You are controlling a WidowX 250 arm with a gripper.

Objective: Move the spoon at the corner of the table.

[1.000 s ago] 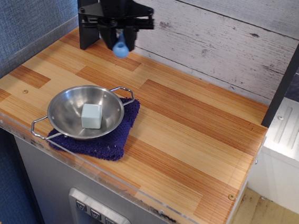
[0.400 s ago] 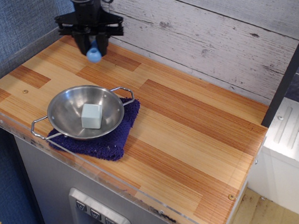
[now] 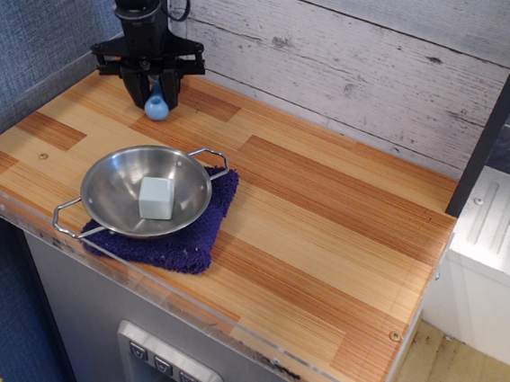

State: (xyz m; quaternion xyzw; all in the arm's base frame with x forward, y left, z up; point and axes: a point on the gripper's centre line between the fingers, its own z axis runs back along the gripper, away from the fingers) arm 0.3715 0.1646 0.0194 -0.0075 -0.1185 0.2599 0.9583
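Note:
The black gripper hangs over the far left corner of the wood-plank table. It is shut on the spoon, whose light-blue handle end pokes out below the fingers, down at or just above the tabletop. The spoon's grey bowl is hidden behind the fingers.
A steel two-handled bowl holding a pale grey-green block sits on a dark blue cloth near the front left edge. A white plank wall runs behind, a blue wall on the left. A clear acrylic rim lines the front.
The gripper carried the spoon leftward along the back wall to the far left corner, then lowered it toward the tabletop. Bowl, block and cloth have not moved.

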